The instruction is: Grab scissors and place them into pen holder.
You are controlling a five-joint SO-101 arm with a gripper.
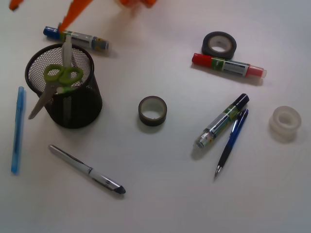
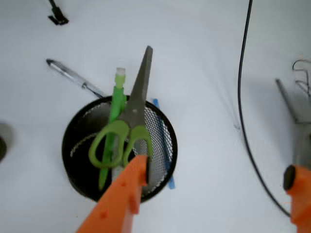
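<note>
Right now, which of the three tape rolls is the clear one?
The clear tape roll at the far right edge; the other two rolls are dark.

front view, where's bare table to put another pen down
Free: the bottom strip right of the silver pen, below the brown tape roll; also the middle between pen holder and red marker. Crowded: around the holder and the right-hand markers.

Green-handled scissors lie closed across the black mesh pen holder rim.

front overhead and far, wrist close above, sharing pen holder
</note>
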